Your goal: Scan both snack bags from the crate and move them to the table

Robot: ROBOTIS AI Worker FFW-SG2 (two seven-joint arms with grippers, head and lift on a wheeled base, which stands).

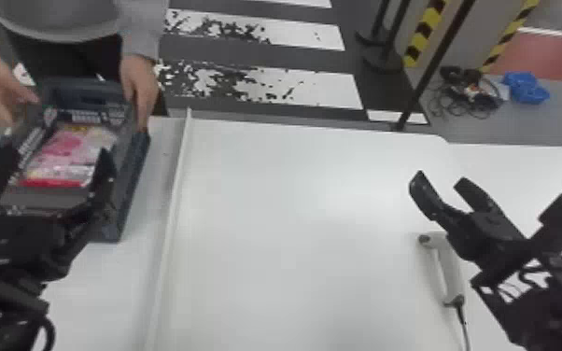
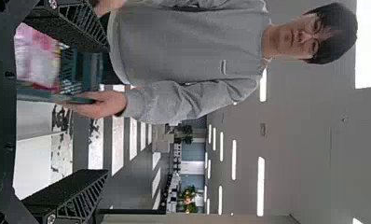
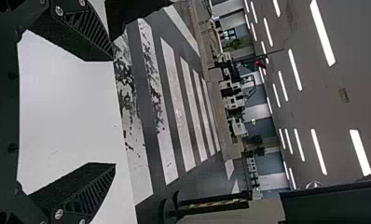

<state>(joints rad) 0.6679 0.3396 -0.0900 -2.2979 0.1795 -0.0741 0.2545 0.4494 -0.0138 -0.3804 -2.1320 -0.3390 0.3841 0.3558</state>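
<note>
Whole job, first stage. Both scans and both moves are judged outstanding; delivery of the crate appears to be in hand, with a first grasp to follow.

Counter, white, one. Crossed from near to far by a raised strip (image 1: 170, 224), by which the crate's side is divided from the wider middle.

Crate (image 1: 130, 182), dark blue-grey, one. Placed at the counter's left end; whether its full weight is borne there cannot be told.

Arms, black, two. The left arm (image 1: 7, 298) is brought in from the lower left corner, its reach directed forward over the crate's near end. The right arm (image 1: 546, 298) is brought in from the lower right and angled inward over the counter.

Pincers, two. The left pincer (image 1: 56, 147) is spread wide, nothing gripped, its fingers seen against the crate's near part. The right pincer (image 1: 441, 179) is likewise parted and unladen.

Hands, a person's, two, grey-sleeved. The crate is held at its far part by one hand (image 1: 0, 88) on the left and the other (image 1: 140, 86) on the right.

Snack bag (image 1: 67, 154), pink with a red near edge, one made out. Laid flat inside the crate; whether a second is covered by it cannot be told.

Scanner (image 1: 450, 270), white, corded, one. Laid on the counter just beside the right pincer as seen from the head, ungripped.
</note>
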